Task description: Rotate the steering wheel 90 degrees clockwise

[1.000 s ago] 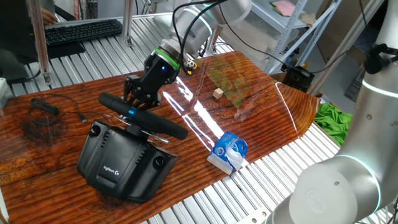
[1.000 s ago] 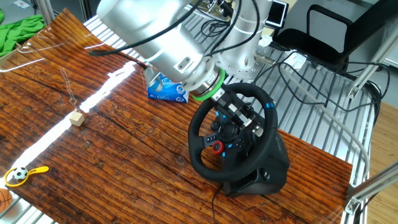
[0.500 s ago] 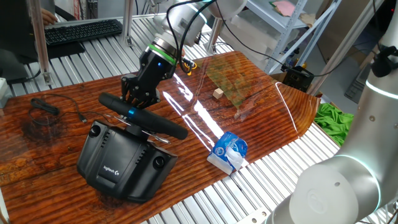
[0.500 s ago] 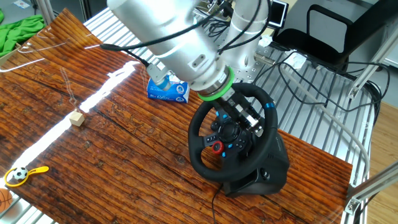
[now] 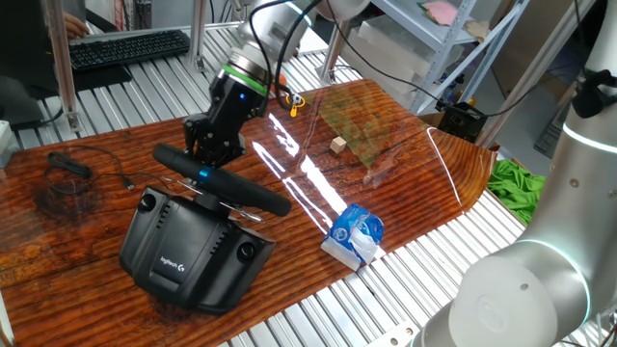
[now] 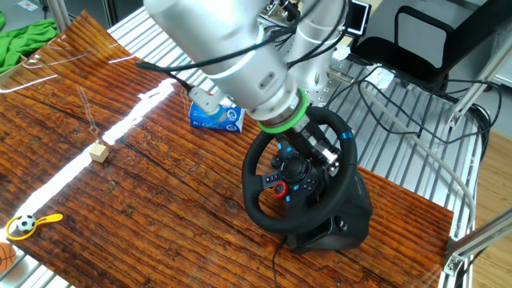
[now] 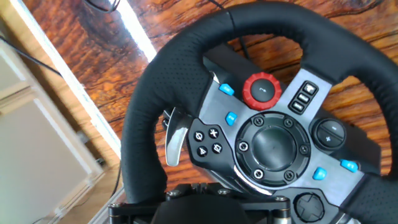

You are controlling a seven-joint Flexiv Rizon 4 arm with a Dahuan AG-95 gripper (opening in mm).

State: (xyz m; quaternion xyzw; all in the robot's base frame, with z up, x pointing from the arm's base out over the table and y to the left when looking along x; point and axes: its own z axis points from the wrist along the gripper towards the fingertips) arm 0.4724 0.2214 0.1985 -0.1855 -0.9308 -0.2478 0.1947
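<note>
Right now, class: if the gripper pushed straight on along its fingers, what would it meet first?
Most likely the steering wheel: the hand view looks straight onto its silver button hub inside the black rim. In the fixed views the gripper already sits against the wheel's face, though whether it touches yet is unclear.

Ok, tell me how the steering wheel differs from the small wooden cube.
The steering wheel is black, round and large, with the gripper at its rim; the wooden cube is pale, blocky, tiny and untouched. The wheel is mounted tilted on its base; the cube lies loose. Both are on the table.
</note>
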